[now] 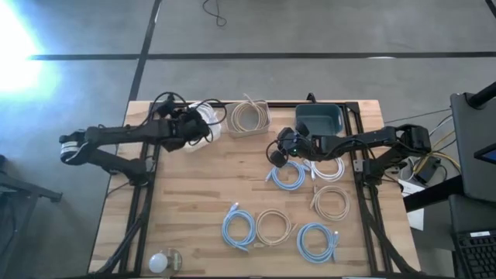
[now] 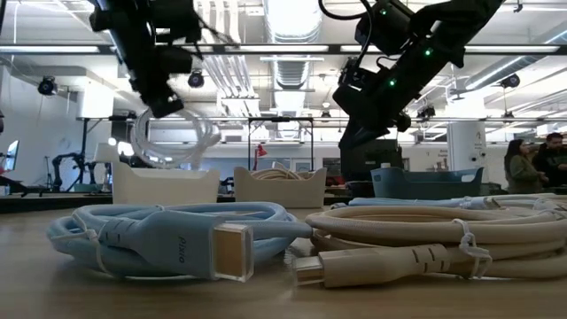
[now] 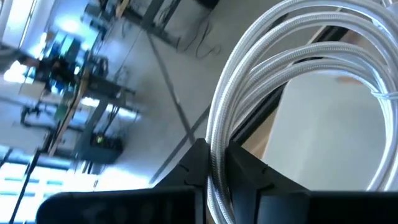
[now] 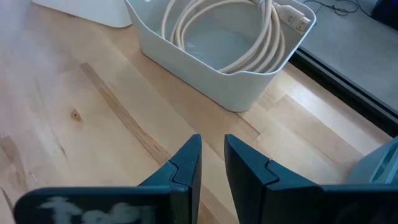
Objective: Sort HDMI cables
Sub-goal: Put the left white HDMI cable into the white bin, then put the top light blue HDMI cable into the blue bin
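In the high view the left gripper (image 1: 188,128) sits in the upper middle-left of the frame over a white rectangular plastic bin (image 1: 208,118), pinching a white braided HDMI cable coil (image 1: 203,122); a matching white bin (image 1: 249,118) just right of it holds a beige coil, a dark teal bin (image 1: 319,118) stands further right, and the right gripper (image 1: 280,152) hovers at centre beside a light blue coil (image 1: 288,175), with more blue and beige coils scattered across the lower half of the wooden table (image 1: 186,217). In the low view, upper left, the white coil (image 2: 173,137) hangs from the left gripper (image 2: 166,108) above the bin's rim (image 2: 165,184); if let go off-centre, I judge the springy loop could catch the rim and flop out. The left wrist view shows the fingers (image 3: 245,174) pressed on only a few strands (image 3: 219,155), so the coil might slip or unwind. In the right wrist view the right fingers (image 4: 186,165) stand narrowly apart, holding nothing, above bare wood near the beige-coil bin (image 4: 217,74); a descent from here could miss a cable entirely.
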